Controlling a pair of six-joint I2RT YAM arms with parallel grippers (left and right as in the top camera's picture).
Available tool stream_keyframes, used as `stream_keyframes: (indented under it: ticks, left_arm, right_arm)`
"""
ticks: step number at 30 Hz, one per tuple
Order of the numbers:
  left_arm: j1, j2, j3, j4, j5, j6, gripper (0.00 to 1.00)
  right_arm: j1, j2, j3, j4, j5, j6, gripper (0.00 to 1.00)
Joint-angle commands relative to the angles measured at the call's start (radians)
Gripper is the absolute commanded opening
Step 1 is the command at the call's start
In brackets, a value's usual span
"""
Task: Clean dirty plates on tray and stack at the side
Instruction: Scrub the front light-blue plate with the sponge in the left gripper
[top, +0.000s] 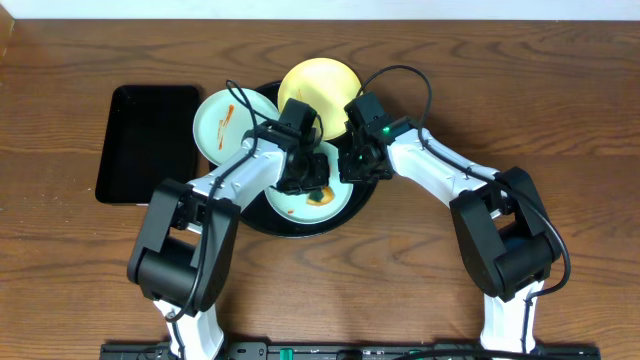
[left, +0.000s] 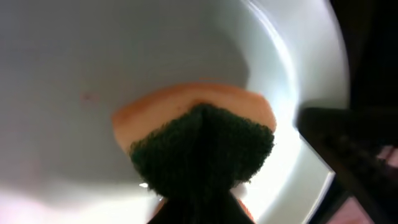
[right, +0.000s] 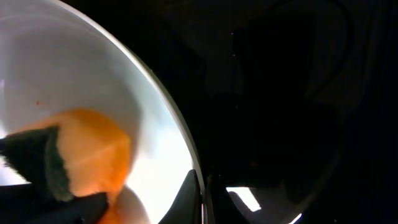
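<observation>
One pale blue-green plate (top: 286, 206) under the left gripper (top: 310, 183) — its grip tight on a green-and-orange sponge (left: 200, 144)

A brown wooden table (top: 60, 290) fills the overhead frame, its grain running left to right. Left of centre on it lies a glossy rectangular black tray (top: 148, 143) with rounded corners, long side up and down the frame. A sponge (left: 199, 134) sits low in the middle of the left wrist view, an orange body with a dark green scouring layer toward the camera. In the right wrist view it shows at lower left, green layer on its left side.
</observation>
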Motion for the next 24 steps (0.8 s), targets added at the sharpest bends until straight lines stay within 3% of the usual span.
stream_keyframes:
  ticks: [1,14,24]
  left_arm:
    - [-0.002,0.021,-0.014,0.028,0.026,0.003,0.08]
    - [-0.002,0.024,-0.014,0.144,-0.207,-0.017,0.08]
    - [0.000,0.024,-0.014,-0.093,-0.322,-0.043,0.07]
  right_arm:
    - [0.008,0.039,0.004,-0.002,0.018,0.015,0.01]
    - [0.008,0.039,0.004,-0.002,0.018,0.015,0.01]
    - [0.008,0.039,0.004,-0.002,0.018,0.015,0.01]
